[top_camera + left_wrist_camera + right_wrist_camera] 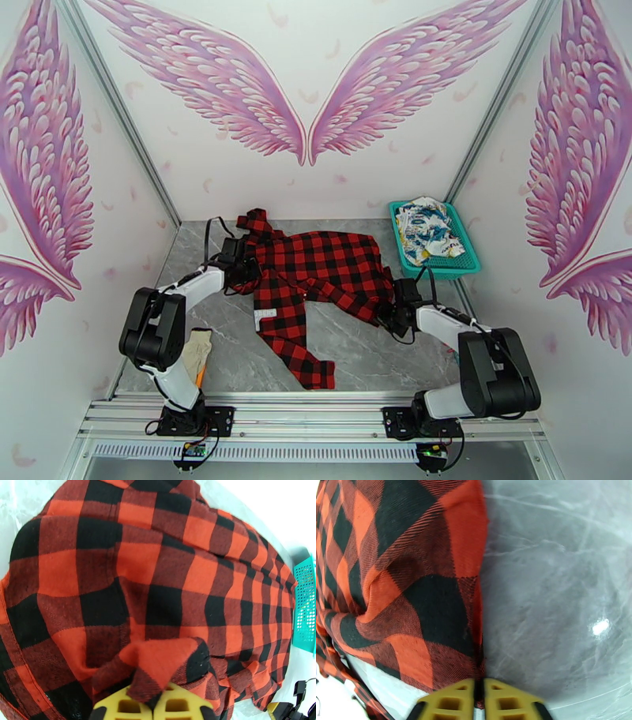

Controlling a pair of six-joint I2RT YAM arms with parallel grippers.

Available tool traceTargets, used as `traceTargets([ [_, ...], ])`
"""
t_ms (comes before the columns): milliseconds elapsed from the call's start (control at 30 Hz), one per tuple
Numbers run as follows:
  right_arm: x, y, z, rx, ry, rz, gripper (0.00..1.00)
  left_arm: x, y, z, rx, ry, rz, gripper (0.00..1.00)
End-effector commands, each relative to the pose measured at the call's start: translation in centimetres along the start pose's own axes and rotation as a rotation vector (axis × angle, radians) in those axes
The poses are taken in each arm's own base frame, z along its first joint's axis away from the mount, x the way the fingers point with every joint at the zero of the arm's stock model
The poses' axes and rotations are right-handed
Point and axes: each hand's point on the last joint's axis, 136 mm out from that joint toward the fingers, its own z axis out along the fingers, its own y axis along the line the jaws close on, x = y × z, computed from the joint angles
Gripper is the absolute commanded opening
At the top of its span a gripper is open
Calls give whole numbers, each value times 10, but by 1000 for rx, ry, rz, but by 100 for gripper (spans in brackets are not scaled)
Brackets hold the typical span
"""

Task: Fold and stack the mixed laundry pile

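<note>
A gray marbled table (355, 355) sits in a booth whose white walls are painted with pink wings. Nearest, beside the left arm's base, lies a beige cloth (197, 347). One long end of the red-and-black checked shirt (316, 272) trails toward the near edge. The shirt's body is spread across the middle of the table.

The left gripper (237, 264) is at the shirt's left edge; its yellow fingers (118, 707) are pressed together on a pinched fold of fabric. The right gripper (391, 306) is at the shirt's right side, closed on the hem, as the right wrist view shows.

At the far right corner stands a teal mesh basket (466, 267), and the white printed garment (426, 229) lies crumpled inside it.
</note>
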Motion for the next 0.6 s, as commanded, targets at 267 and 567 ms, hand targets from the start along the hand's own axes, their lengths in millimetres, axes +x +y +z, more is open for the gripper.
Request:
traceTargets([
  [267, -30, 25, -83, -23, -217, -177, 0, 65, 16, -111, -55, 4, 80, 0],
  [567, -1, -5, -118, 13, -239, -172, 0, 135, 55, -140, -125, 55, -7, 45],
])
